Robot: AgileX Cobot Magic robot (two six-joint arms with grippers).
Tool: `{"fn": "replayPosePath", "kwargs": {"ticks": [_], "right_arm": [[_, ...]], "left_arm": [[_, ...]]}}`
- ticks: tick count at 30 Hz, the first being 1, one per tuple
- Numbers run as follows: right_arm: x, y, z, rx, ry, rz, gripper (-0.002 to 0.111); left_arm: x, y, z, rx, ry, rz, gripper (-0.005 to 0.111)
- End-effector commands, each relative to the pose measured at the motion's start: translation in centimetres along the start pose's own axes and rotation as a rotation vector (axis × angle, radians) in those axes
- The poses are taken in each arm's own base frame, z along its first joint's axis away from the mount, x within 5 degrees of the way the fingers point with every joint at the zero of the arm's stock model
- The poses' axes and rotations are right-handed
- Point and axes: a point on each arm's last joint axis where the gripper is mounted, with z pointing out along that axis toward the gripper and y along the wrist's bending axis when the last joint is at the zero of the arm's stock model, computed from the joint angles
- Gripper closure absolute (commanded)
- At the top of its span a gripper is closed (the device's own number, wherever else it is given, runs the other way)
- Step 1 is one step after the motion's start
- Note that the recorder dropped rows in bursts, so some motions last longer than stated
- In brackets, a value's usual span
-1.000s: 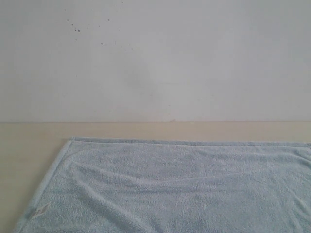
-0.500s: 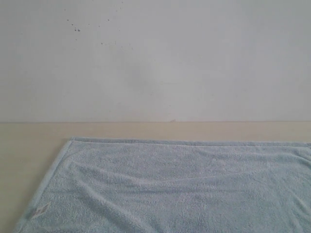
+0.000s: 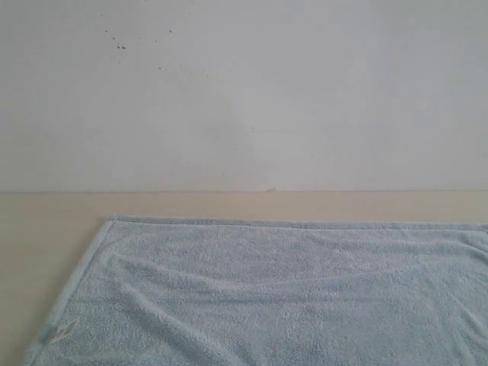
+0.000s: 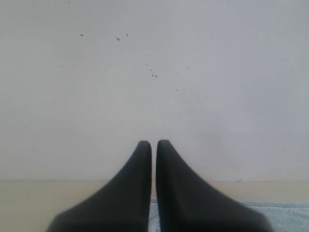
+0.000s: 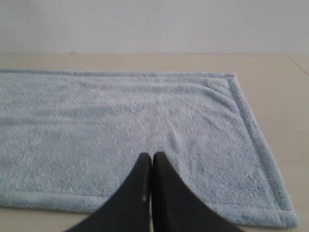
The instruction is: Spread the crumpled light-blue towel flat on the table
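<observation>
The light-blue towel (image 3: 290, 297) lies spread on the pale-beige table (image 3: 46, 244), with shallow ripples across it and its small white label (image 3: 59, 332) near the front-left corner. Neither arm shows in the exterior view. In the left wrist view my left gripper (image 4: 154, 143) is shut and empty, raised and facing the wall, with a strip of towel (image 4: 285, 215) low behind it. In the right wrist view my right gripper (image 5: 151, 155) is shut and empty, hovering over the towel (image 5: 120, 121) near its hemmed edge.
A white speckled wall (image 3: 244, 91) stands right behind the table's far edge. Bare table (image 5: 280, 96) runs beside the towel's corner in the right wrist view, and a bare strip (image 3: 305, 204) lies between towel and wall.
</observation>
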Motion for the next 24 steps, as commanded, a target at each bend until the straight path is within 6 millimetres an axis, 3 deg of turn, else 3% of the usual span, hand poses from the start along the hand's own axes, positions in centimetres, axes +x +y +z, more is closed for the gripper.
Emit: {"fn": "replayPosePath", "kwargs": {"ticks": [1,15,21,22,24], "right_arm": [[-0.3,0.0,-0.1,-0.003,-0.032,-0.074,0.109],[-0.3,0.1,-0.1,-0.005,-0.029,-0.062,0.109],[-0.3,0.1,-0.1,-0.005,-0.029,-0.062,0.109],[-0.3,0.1,-0.1,-0.005,-0.029,-0.062,0.109],[-0.3,0.1,-0.1,-0.005,-0.029,-0.062,0.109]], "left_arm": [[-0.1,-0.1,-0.1,0.010,-0.012,-0.004,0.103],[0.2,0.0,-0.1,0.004,0.009,-0.039,0.103],[5.6,0.4,-0.2,-0.024,0.234,-0.082,0.103],[7.5,0.4,-1.0,-0.024,0.459,-0.033,0.103],[7.0,0.4,-0.8,0.006,0.397,0.129,0.103]]}}
